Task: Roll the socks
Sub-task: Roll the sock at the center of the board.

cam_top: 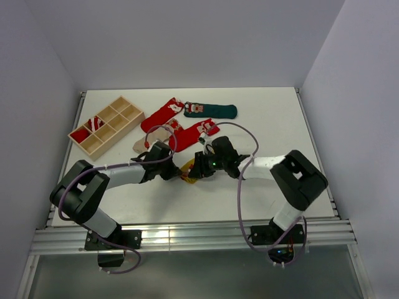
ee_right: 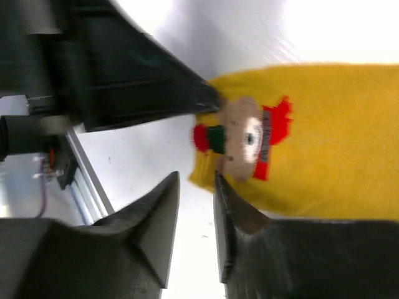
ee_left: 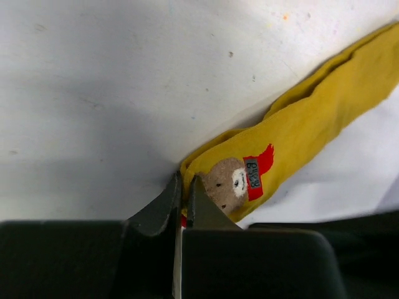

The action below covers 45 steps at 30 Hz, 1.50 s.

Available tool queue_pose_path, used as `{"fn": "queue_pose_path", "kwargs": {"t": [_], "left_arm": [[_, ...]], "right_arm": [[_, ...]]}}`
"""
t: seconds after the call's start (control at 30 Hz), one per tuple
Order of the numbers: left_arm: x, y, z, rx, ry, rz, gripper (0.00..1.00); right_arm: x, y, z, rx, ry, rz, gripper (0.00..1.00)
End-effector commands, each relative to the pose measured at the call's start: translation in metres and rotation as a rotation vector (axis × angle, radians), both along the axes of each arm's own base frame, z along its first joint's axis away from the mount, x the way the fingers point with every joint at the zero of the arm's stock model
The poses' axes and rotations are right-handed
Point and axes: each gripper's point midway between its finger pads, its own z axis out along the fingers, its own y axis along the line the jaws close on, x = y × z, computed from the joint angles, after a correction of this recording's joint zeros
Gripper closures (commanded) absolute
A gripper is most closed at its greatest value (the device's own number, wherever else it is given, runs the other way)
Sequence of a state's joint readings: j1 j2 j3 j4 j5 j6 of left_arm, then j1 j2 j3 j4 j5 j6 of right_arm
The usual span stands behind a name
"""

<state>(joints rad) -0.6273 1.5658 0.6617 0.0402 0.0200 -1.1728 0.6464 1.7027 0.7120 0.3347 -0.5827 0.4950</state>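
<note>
Left gripper (ee_left: 182,190) is clamped tight on the cuff corner of the mustard yellow sock (ee_left: 299,137), right by its bear patch (ee_left: 232,180). Right gripper (ee_right: 195,187) has its jaws slightly parted just beside the same cuff edge, with nothing between them. The sock lies on the table (cam_top: 262,118), front centre, between both grippers.

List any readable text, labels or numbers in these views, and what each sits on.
No text reads clearly.
Grey label on the bear patch of the mustard yellow sock: a few characters, too blurred to read in either wrist view.
Patches on the red socks and dark green sock: too small to tell from the top view.
</note>
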Motion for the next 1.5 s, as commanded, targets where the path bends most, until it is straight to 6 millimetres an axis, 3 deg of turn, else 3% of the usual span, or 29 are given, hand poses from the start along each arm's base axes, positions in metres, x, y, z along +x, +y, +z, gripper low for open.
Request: {"fn": "queue_pose_path", "kwargs": {"t": [0.0,0.07,0.1,0.13,0.2,0.27,0.6,0.83,1.1,1.47], "left_arm": [[-0.005,0.021,-0.007,0.144,0.042,0.001,1.0],[-0.005,0.022,-0.004,0.168,0.056,-0.005,1.0],[-0.004,0.022,-0.003,0.174,0.059,-0.007,1.0],[-0.002,0.02,0.001,0.171,0.055,-0.014,1.0],[-0.003,0.02,0.002,0.182,0.072,-0.022,1.0],[-0.002,0.018,0.005,0.186,0.078,-0.03,1.0],[-0.004,0.013,0.006,0.182,0.108,-0.059,1.0],[-0.001,0.009,0.006,0.186,0.112,-0.068,1.0],[-0.001,0.01,0.006,0.188,0.114,-0.069,1.0],[-0.001,0.011,0.009,0.185,0.11,-0.058,1.0]], "right_arm": [[0.012,-0.008,0.022,-0.11,-0.243,-0.022,0.6],[0.015,-0.01,0.022,-0.182,-0.338,-0.024,0.5],[0.005,-0.003,0.022,-0.209,-0.373,0.004,0.47],[0.013,-0.008,0.022,-0.267,-0.437,-0.03,0.44],[0.002,0.003,0.02,-0.299,-0.494,-0.002,0.43],[0.004,0.002,0.014,-0.36,-0.548,-0.027,0.42],[-0.003,0.034,0.008,-0.455,-0.715,-0.023,0.41],[-0.003,0.04,0.004,-0.472,-0.735,-0.022,0.45],[-0.004,0.048,0.013,-0.447,-0.76,-0.023,0.51],[-0.009,0.051,-0.016,-0.48,-0.725,0.016,0.61]]}}
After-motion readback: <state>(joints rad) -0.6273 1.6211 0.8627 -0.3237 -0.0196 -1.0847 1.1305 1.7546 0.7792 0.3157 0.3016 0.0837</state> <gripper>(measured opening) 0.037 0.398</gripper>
